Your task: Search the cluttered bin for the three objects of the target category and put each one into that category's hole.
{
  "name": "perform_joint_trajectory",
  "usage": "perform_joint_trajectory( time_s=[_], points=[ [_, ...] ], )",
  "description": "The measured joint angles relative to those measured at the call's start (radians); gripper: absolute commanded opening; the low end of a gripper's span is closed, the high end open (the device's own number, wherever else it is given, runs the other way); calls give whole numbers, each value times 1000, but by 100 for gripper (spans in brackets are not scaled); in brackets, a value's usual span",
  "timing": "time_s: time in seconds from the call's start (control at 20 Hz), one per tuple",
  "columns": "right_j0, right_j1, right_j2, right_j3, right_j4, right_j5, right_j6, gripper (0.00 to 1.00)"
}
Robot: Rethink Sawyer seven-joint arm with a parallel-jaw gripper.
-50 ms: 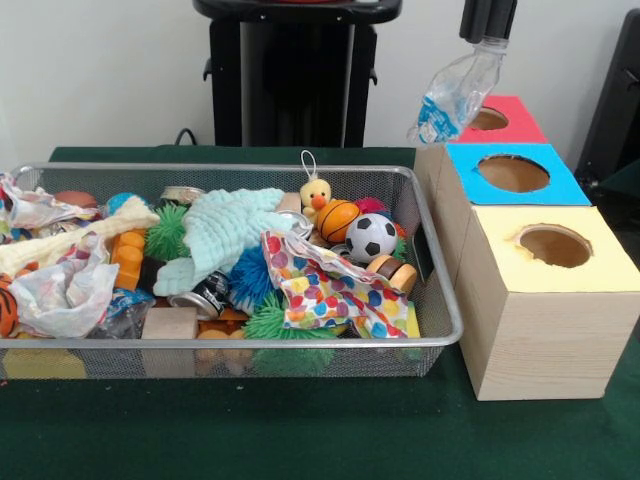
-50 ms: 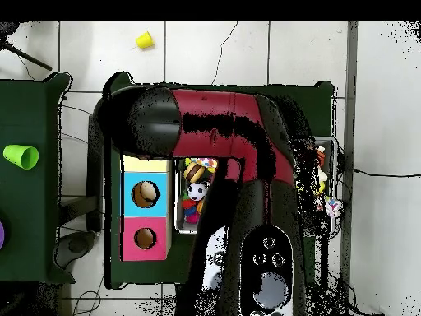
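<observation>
Black and closed tight, my pincer (image 1: 486, 38) grips a crumpled clear plastic bottle (image 1: 456, 96) by its neck at the top of the front view. The bottle hangs tilted, its blue label low on the body, above the near edge of the red box (image 1: 520, 122) and its round hole. Beside that box stand a blue box (image 1: 512, 172) and a yellow-topped wooden box (image 1: 553, 290), each with a hole. On the green tabletop (image 1: 330, 430) the wire bin (image 1: 230, 355) holds mixed clutter, among it a soccer ball (image 1: 371, 237) and a yellow duck (image 1: 316, 193).
</observation>
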Motion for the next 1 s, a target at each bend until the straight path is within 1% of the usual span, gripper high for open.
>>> perform_joint_trajectory(
  time_s=[0.3,1.0],
  points=[
    [10,3,-12,0,7,0,0,0],
    [74,11,-60,0,13,0,0,0]
  ],
)
